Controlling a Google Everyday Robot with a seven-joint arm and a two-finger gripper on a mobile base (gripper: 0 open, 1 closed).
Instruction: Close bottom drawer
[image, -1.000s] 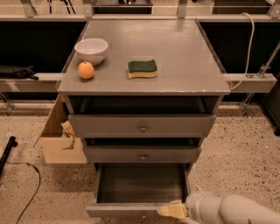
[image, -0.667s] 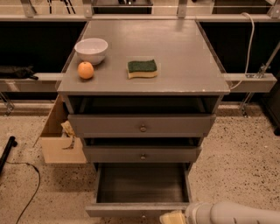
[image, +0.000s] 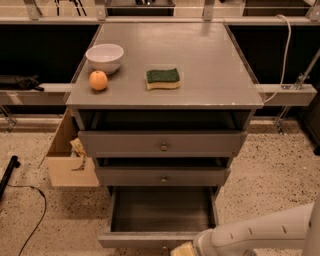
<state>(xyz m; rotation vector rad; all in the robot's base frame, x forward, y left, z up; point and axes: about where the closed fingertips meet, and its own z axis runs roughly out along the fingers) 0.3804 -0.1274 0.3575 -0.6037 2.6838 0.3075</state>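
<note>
The gripper (image: 183, 248) sits low at the bottom edge, hard by the front panel of the bottom drawer (image: 161, 210). The drawer is pulled well out, its deep box stretching away beyond the gripper. How wide the gripper is set can't be told. Best play: press square near the panel's middle, straight toward the cabinet (image: 200, 65), so nothing skews.

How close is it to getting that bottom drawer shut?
Nothing looks done yet: the bottom drawer stands wide open. In hand: the end effector is at the drawer's front edge, right of centre. Left: pushing the drawer all the way in.
</note>
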